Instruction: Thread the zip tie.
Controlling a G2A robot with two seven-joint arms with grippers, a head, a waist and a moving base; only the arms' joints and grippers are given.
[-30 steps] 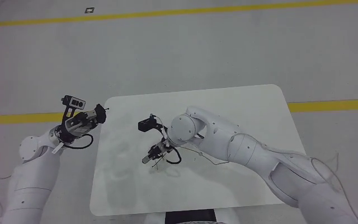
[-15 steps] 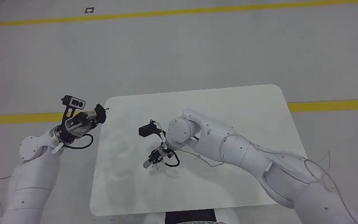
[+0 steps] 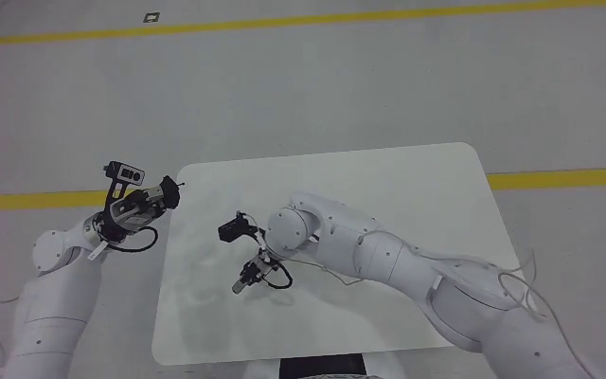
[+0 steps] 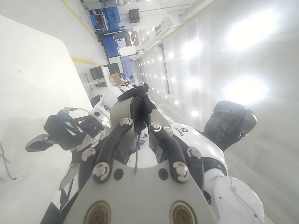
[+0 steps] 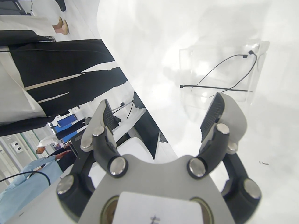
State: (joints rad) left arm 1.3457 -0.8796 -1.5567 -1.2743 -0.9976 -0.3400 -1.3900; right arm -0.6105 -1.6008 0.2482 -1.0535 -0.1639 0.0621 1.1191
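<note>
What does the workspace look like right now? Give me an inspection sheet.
Surface: white table, rounded corners.
Job's things: black zip ties lying across a clear tray; a held zip tie in the left gripper.
Clutter: small black scrap on the table.
Grippers: left gripper shut on the held zip tie, at the table's edge; right gripper open near the tray.
Cables: black loop on the left arm; white cable along the right arm.
Surroundings: grey floor with yellow lines.
</note>
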